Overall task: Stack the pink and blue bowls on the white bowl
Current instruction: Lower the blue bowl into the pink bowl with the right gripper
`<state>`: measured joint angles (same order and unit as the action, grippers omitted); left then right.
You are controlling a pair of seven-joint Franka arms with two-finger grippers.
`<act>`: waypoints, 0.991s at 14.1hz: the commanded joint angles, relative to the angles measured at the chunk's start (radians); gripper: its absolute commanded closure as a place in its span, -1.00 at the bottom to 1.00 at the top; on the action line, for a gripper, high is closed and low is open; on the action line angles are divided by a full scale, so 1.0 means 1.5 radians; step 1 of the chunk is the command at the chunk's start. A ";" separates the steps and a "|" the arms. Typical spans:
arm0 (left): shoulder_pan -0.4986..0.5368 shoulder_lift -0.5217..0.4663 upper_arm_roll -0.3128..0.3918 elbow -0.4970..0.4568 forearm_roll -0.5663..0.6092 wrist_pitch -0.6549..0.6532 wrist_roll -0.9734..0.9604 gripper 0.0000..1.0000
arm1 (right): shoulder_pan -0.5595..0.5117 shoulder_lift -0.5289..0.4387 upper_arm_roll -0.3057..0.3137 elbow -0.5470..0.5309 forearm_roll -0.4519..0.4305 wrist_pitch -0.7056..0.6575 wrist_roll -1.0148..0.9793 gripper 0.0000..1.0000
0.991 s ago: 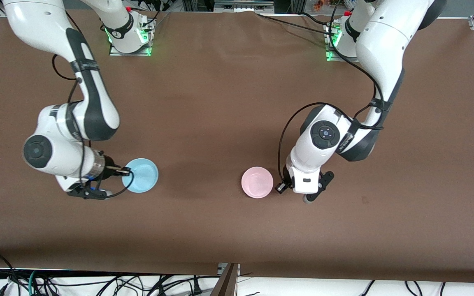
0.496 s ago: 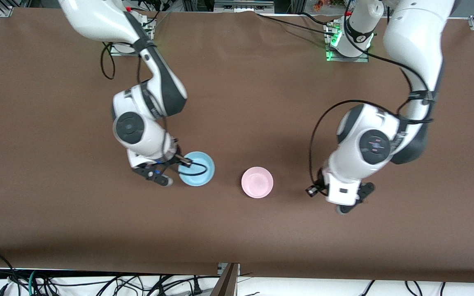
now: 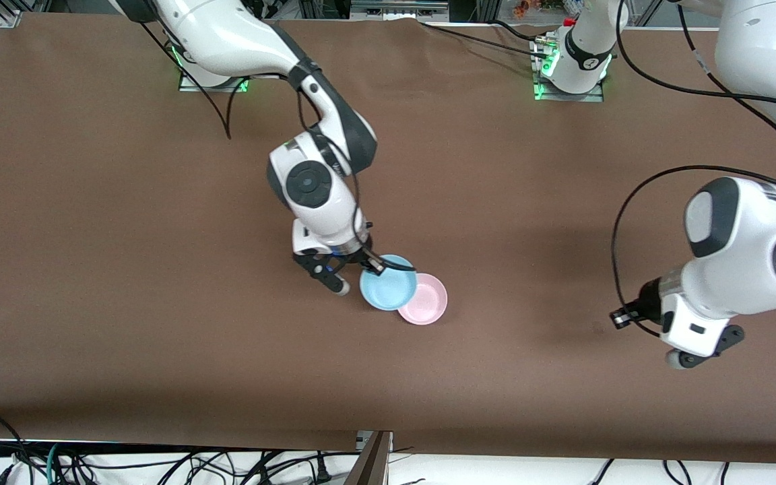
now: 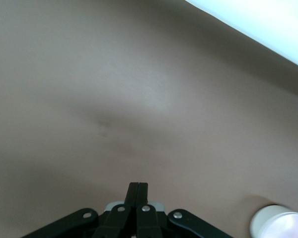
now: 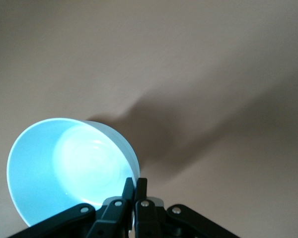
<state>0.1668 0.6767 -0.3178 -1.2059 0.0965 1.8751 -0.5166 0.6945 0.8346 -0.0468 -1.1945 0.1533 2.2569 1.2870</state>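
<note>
My right gripper (image 3: 376, 265) is shut on the rim of the light blue bowl (image 3: 389, 283) and holds it over the table. In the front view the bowl covers the edge of the pink bowl (image 3: 428, 303) on the side toward the right arm's end. The pink bowl sits upright on the table. In the right wrist view the right gripper's fingers (image 5: 137, 182) pinch the blue bowl's rim (image 5: 64, 168). My left gripper (image 4: 138, 187) is shut and empty over bare table toward the left arm's end (image 3: 688, 333). The white bowl is out of view.
The brown table (image 3: 159, 269) is bare around the bowls. The two arm bases (image 3: 566, 60) stand along the table edge farthest from the front camera. Cables lie beneath the table's near edge (image 3: 226, 465).
My right arm has carried the blue bowl from the right arm's end over to the pink bowl. My left arm has drawn away from the pink bowl toward its own end.
</note>
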 commanded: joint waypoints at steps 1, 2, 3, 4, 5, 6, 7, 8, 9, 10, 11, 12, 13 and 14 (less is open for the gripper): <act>0.020 -0.012 -0.003 -0.009 -0.007 -0.013 0.075 0.91 | 0.027 0.088 -0.008 0.107 0.002 0.037 0.061 1.00; 0.029 -0.012 -0.003 -0.011 -0.006 -0.013 0.095 0.89 | 0.031 0.091 -0.008 0.107 0.000 0.044 0.064 1.00; 0.034 -0.014 -0.002 -0.016 -0.006 -0.014 0.111 0.88 | 0.038 0.099 -0.008 0.107 -0.001 0.045 0.065 1.00; 0.035 -0.021 0.001 -0.019 -0.004 -0.018 0.127 0.87 | 0.042 0.103 -0.009 0.107 -0.002 0.049 0.065 1.00; 0.041 -0.022 0.001 -0.019 -0.004 -0.031 0.145 0.86 | 0.042 0.103 -0.009 0.105 -0.003 0.049 0.064 1.00; 0.048 -0.022 0.001 -0.019 -0.004 -0.036 0.164 0.85 | 0.042 0.103 -0.008 0.105 -0.003 0.047 0.061 1.00; 0.049 -0.022 0.001 -0.019 -0.004 -0.036 0.175 0.85 | 0.042 0.104 -0.008 0.104 -0.003 0.045 0.060 1.00; 0.049 -0.021 0.001 -0.020 -0.004 -0.036 0.175 0.84 | 0.042 0.104 -0.008 0.103 -0.003 0.044 0.058 1.00; 0.049 -0.021 0.001 -0.021 -0.004 -0.036 0.175 0.83 | 0.042 0.105 -0.009 0.102 -0.004 0.040 0.055 1.00; 0.049 -0.021 0.001 -0.022 -0.004 -0.036 0.176 0.83 | 0.041 0.105 -0.010 0.100 -0.007 0.036 0.052 1.00; 0.050 -0.021 0.001 -0.022 -0.004 -0.036 0.176 0.83 | 0.041 0.105 -0.009 0.100 -0.014 0.036 0.048 1.00; 0.050 -0.021 0.001 -0.022 -0.004 -0.036 0.176 0.83 | 0.041 0.106 -0.009 0.099 -0.016 0.036 0.047 1.00; 0.050 -0.021 0.002 -0.026 -0.003 -0.034 0.177 0.83 | 0.041 0.110 -0.009 0.099 -0.020 0.036 0.047 1.00; 0.050 -0.021 0.003 -0.030 -0.003 -0.031 0.177 0.83 | 0.042 0.110 -0.009 0.099 -0.020 0.036 0.047 1.00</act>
<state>0.2357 0.6756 -0.3159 -1.2114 0.0965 1.8279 -0.2819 0.7517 0.9808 -0.0540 -1.0736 0.1383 2.3257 1.3610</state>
